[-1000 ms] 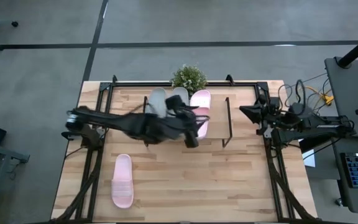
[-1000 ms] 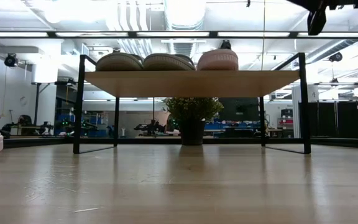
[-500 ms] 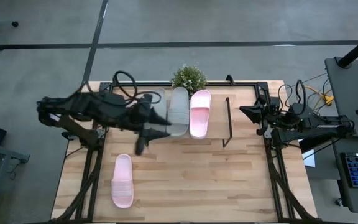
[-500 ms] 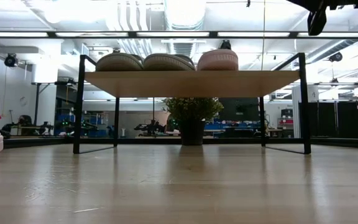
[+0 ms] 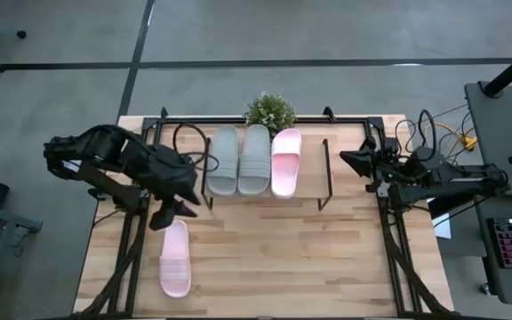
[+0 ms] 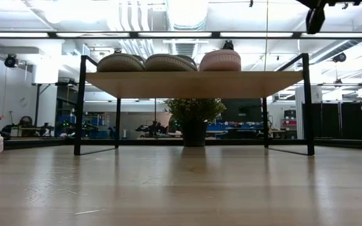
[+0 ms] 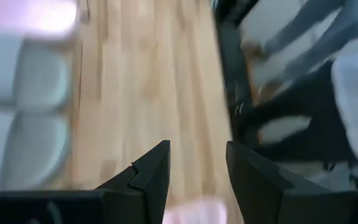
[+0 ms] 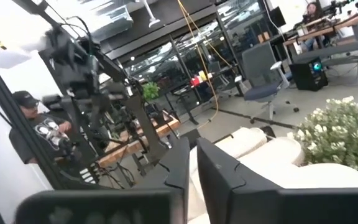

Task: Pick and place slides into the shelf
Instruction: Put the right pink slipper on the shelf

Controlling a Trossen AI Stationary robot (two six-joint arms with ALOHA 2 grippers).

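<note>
No brand or writing can be read on anything here. Taking the shelf (image 5: 311, 191) as the landmark and going left to right: well to its left and nearer the table's front edge lies a lone pink slide (image 5: 174, 258) flat on the table (image 5: 265, 258), and just above that slide's end hangs the left gripper (image 5: 172, 212), its fingers spread and holding nothing. On the shelf's plank top rest three slides side by side: two grey-green slides (image 5: 239, 159) touching each other, then a second pink slide (image 5: 285, 161) just beside them, leaving bare plank at the right end. A small potted plant (image 5: 270, 111) stands just behind the shelf. To the shelf's right, the right gripper (image 5: 348, 160) waits with its fingers pressed nearly together, empty.
</note>
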